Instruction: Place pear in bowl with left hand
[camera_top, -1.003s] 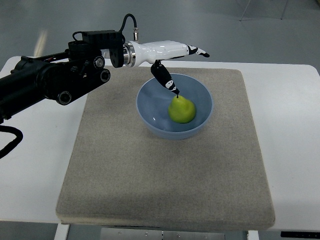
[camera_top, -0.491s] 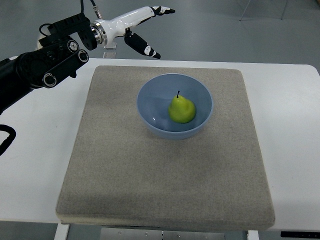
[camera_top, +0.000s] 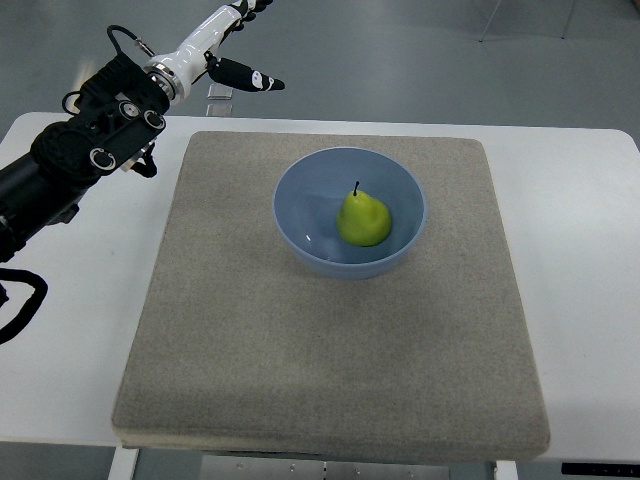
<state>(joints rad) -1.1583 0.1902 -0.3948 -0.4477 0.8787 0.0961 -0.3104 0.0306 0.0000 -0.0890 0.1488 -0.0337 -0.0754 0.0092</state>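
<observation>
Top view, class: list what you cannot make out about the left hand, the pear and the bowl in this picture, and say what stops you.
- Left hand: the fingers beyond the thumb run off the top edge, so their tips cannot be seen.
- Pear: its underside and where it touches the bowl are hidden by the pear itself.
- Bowl: its base on the mat is hidden by its own wall.
- Right hand: not in view.

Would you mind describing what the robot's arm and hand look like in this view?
Only the left arm shows. It is built of matte black segments with round silver-ringed joint caps, and a black cable loops above the wrist. A silver collar joins it to a glossy white forearm shell. The left hand has dark fingers with small white markings near the tips; part of it is cut off by the top edge.
</observation>
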